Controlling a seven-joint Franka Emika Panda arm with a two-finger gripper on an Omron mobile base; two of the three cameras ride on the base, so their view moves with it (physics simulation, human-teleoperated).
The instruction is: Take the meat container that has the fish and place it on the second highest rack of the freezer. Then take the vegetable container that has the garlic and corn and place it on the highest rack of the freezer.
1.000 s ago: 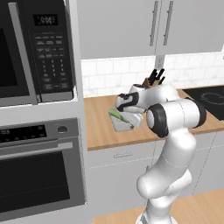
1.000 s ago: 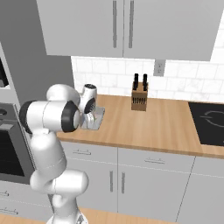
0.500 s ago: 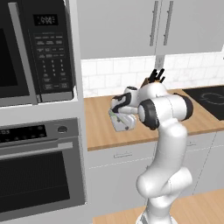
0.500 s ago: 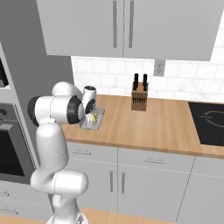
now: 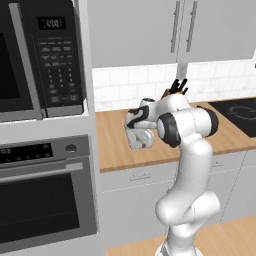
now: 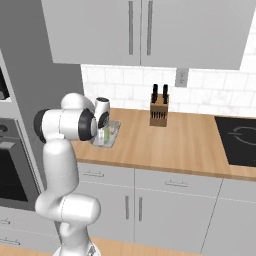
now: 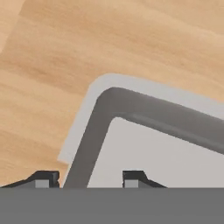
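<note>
Currently my gripper (image 7: pixel 89 179) straddles the rim of the vegetable container (image 7: pixel 166 157), one fingertip (image 7: pixel 43 178) outside the wall, the other inside; jaws partly closed, grip not confirmed. Tray sits on the wooden counter (image 6: pixel 185 145), center-left of the right base view, long axis running toward the backsplash. Green corn (image 6: pixel 107 133) lies lengthwise.

Bright, even, flat rendered light with soft faint shadows, no glare; all views look slightly coarse and soft-edged, without edge distortion.
</note>
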